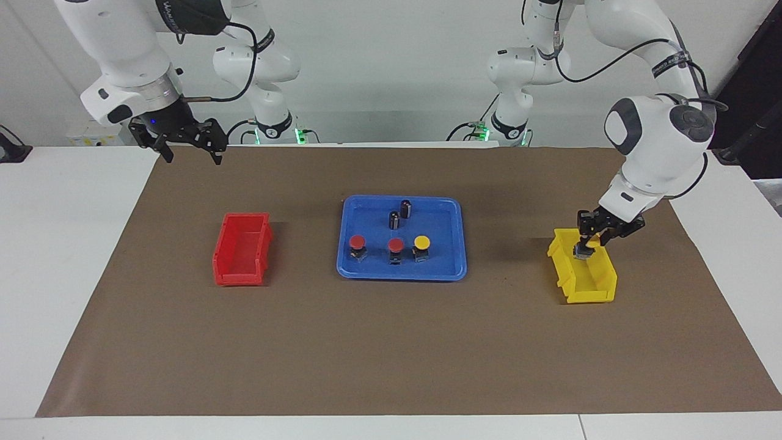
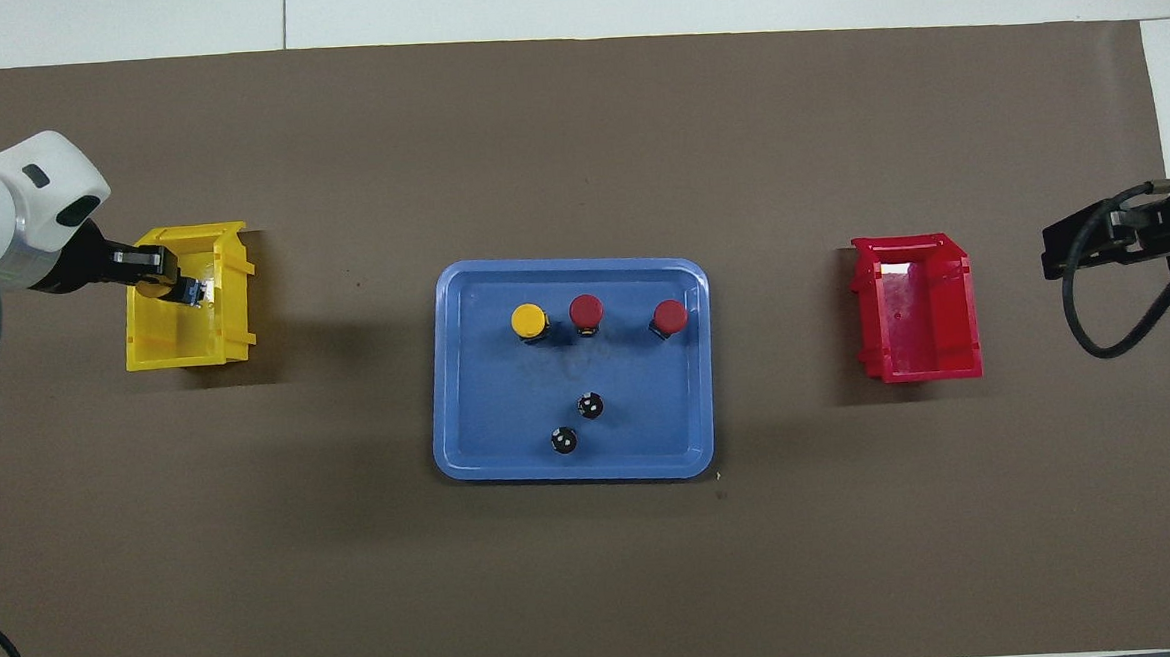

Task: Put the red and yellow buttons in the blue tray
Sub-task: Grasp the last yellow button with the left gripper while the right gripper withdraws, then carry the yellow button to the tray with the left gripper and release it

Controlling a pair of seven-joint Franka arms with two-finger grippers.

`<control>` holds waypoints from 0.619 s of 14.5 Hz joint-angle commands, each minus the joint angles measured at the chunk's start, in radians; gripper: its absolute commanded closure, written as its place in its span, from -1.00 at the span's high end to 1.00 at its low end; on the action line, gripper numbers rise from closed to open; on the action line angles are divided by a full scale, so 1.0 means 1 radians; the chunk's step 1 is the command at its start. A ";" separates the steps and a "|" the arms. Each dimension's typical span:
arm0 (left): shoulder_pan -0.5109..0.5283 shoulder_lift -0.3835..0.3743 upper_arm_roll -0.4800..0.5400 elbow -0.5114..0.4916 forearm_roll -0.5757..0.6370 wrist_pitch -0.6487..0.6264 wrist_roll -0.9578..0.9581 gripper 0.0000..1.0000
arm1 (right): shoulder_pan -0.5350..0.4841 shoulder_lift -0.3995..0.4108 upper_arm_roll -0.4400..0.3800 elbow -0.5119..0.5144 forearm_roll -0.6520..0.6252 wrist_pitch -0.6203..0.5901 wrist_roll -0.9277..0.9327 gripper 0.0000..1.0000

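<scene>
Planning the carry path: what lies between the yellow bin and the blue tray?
Nothing: only bare brown paper separates the yellow bin from the blue tray, clearest in the overhead view.

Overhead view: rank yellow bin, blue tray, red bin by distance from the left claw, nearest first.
1. yellow bin: the left claw is over it, at the left arm's end of the table.
2. blue tray: mid-table.
3. red bin: toward the right arm's end, near the waiting right claw.
</scene>
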 commanded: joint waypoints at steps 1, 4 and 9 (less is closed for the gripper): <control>-0.155 0.043 0.006 0.024 -0.021 0.027 -0.220 -0.97 | -0.036 -0.023 0.008 -0.028 0.022 0.043 -0.036 1.00; -0.301 0.036 0.006 -0.059 -0.058 0.124 -0.372 -0.97 | -0.039 -0.022 0.008 -0.026 0.025 0.048 -0.036 1.00; -0.406 0.072 0.004 -0.142 -0.113 0.285 -0.418 -0.97 | -0.037 -0.022 0.008 -0.026 0.025 0.048 -0.036 1.00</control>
